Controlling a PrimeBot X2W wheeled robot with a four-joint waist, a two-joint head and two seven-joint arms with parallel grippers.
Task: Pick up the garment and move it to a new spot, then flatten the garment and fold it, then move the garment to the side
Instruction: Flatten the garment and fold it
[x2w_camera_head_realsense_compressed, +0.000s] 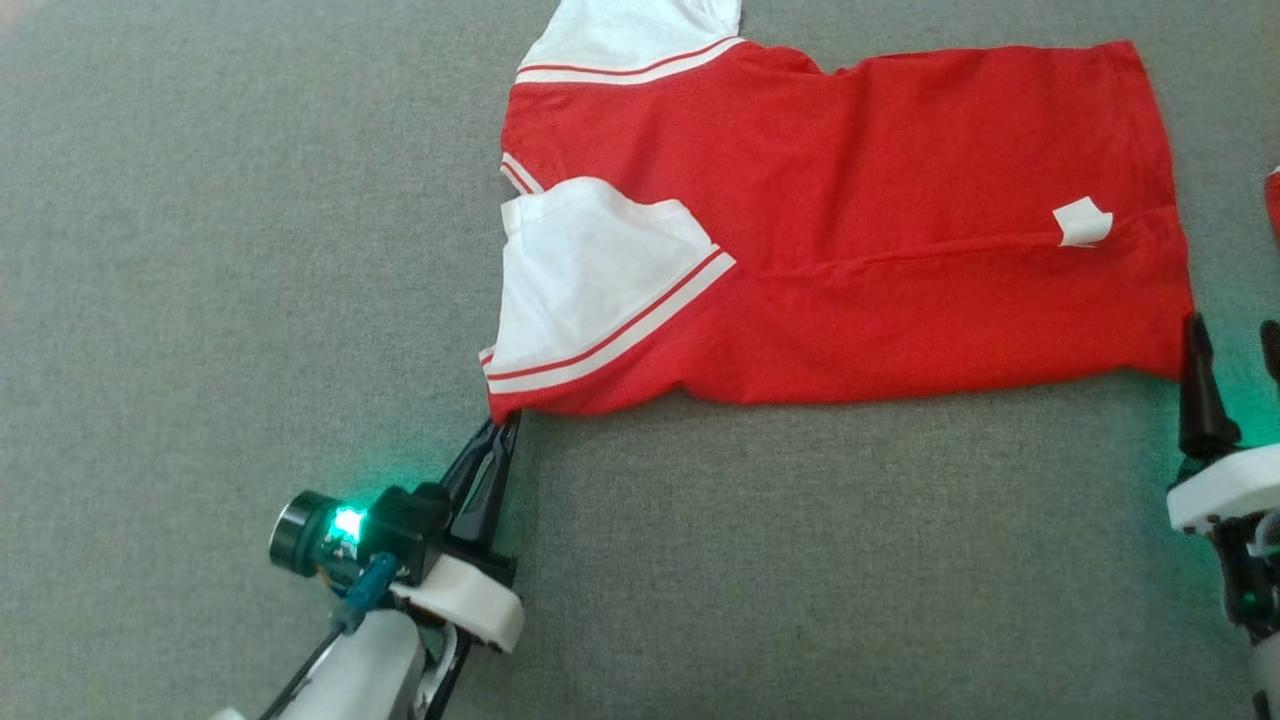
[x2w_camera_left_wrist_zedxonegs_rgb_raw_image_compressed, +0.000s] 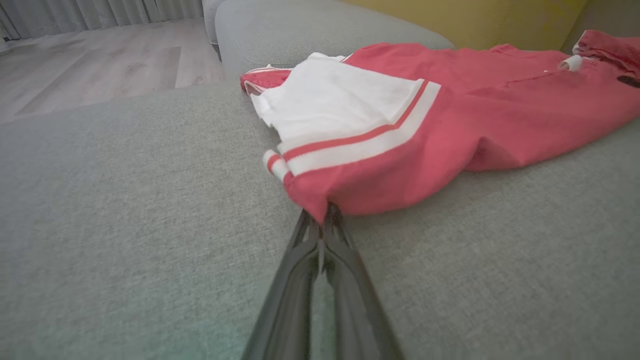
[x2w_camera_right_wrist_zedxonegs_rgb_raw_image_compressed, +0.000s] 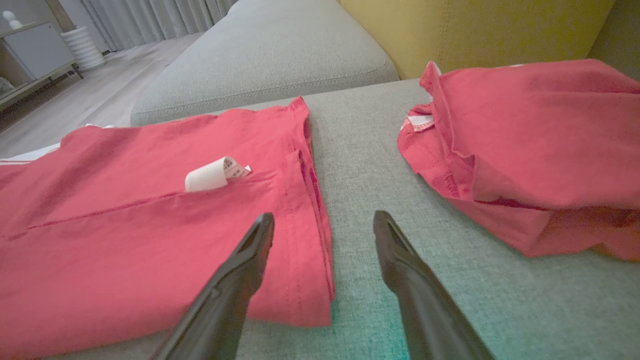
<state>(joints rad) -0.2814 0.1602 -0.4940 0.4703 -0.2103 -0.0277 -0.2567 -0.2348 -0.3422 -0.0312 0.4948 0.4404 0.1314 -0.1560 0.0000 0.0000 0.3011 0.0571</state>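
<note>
The garment (x2w_camera_head_realsense_compressed: 850, 240) is a red shirt with white sleeves and red-and-white stripes, lying spread across the grey cushion (x2w_camera_head_realsense_compressed: 200, 250). My left gripper (x2w_camera_head_realsense_compressed: 505, 418) is shut on its near left corner, by the white sleeve (x2w_camera_head_realsense_compressed: 580, 270); in the left wrist view the two fingers (x2w_camera_left_wrist_zedxonegs_rgb_raw_image_compressed: 320, 225) pinch the red fabric (x2w_camera_left_wrist_zedxonegs_rgb_raw_image_compressed: 400, 165). My right gripper (x2w_camera_head_realsense_compressed: 1235, 335) stands open at the shirt's near right corner. In the right wrist view its jaws (x2w_camera_right_wrist_zedxonegs_rgb_raw_image_compressed: 322, 222) straddle the hem (x2w_camera_right_wrist_zedxonegs_rgb_raw_image_compressed: 310, 200), one finger over the cloth and one over bare cushion. A white care label (x2w_camera_right_wrist_zedxonegs_rgb_raw_image_compressed: 215, 174) sticks up near the hem.
A second red garment (x2w_camera_right_wrist_zedxonegs_rgb_raw_image_compressed: 530, 150) lies bunched on the cushion just right of my right gripper, its edge also at the head view's right border (x2w_camera_head_realsense_compressed: 1273, 200). A yellow backrest (x2w_camera_right_wrist_zedxonegs_rgb_raw_image_compressed: 475, 30) rises behind. The cushion's far edge drops to a wooden floor (x2w_camera_left_wrist_zedxonegs_rgb_raw_image_compressed: 100, 65).
</note>
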